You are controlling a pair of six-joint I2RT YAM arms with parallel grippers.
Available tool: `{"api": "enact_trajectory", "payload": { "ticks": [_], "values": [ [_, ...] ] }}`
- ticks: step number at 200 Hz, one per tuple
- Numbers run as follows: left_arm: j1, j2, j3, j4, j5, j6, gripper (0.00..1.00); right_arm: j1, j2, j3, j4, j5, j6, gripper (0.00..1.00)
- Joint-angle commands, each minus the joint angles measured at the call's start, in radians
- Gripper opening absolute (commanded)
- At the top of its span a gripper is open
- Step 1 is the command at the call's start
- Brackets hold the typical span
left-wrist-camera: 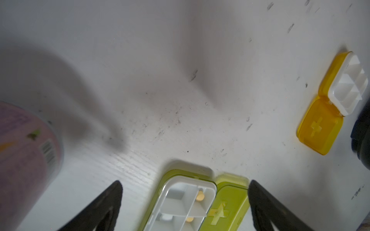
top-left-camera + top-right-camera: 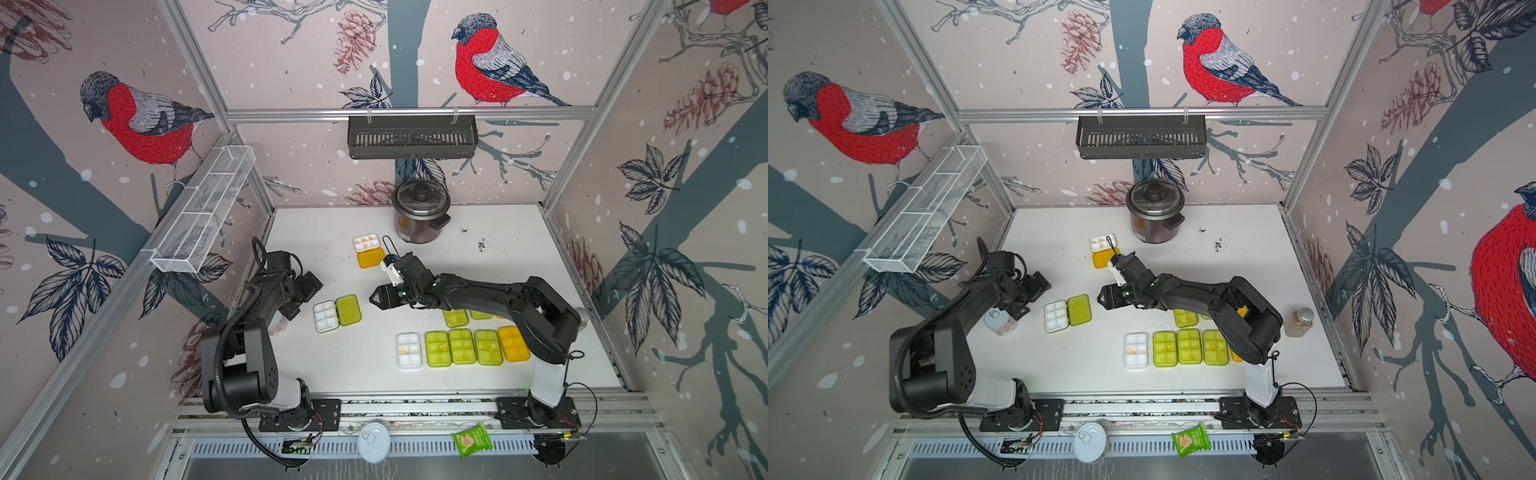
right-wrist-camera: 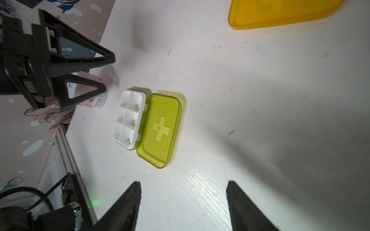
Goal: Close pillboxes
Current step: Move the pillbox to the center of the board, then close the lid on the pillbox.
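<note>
Nearest the front rail, forward of the open lime-green pillbox [image 2: 336, 316] and off toward the right arm's base: a row of pillboxes [image 2: 463, 347], lids down, looking done. More sit half hidden under that arm.

The open lime-green pillbox lies flat mid-table. White tray toward the left arm, lid thrown back on the side facing the right arm, a few pills in the compartments. Left gripper [image 1: 185, 182] hangs beside the tray, fingers spread wide, empty. Whether it touches the box I cannot tell. Right gripper [image 3: 183, 182] sits off the lid side, clear of the box, jaws apart, nothing between them. Pink-labelled can [image 2: 1000, 322] stands just past the tray side, close to the left fingers.

My read: this box is the one in hand. Best way is one fingertip under the lid's free long edge, swing it over the hinge, press flat till it latches. Other arm steadies the tray, which looks light and likely to skid. Mind the can.

Beyond the lime box: an open orange-yellow pillbox [image 2: 368, 249], not yet closed.
</note>
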Motion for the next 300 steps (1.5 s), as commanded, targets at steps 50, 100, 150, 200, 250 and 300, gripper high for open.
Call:
{"api": "enact_trajectory", "payload": {
  "ticks": [50,100,150,200,250,300],
  "values": [
    [0.016,0.06,-0.037,0.039,0.144,0.036,0.97,0.009,0.127,0.034,0.19,-0.211,0.196,0.7],
    [0.005,0.075,-0.054,0.046,0.176,0.061,0.97,0.0,0.159,0.024,0.269,-0.236,0.284,0.7],
    [-0.035,0.074,-0.048,0.054,0.221,0.086,0.97,-0.017,0.168,-0.003,0.313,-0.246,0.346,0.71],
    [-0.071,0.072,-0.053,0.061,0.25,0.091,0.97,-0.024,0.169,-0.023,0.328,-0.246,0.367,0.72],
    [-0.099,0.075,-0.054,0.063,0.271,0.092,0.97,-0.015,0.16,-0.039,0.32,-0.185,0.405,0.75],
    [-0.099,0.08,-0.053,0.063,0.269,0.082,0.97,-0.005,0.159,-0.057,0.328,-0.125,0.458,0.76]
  ]
}}
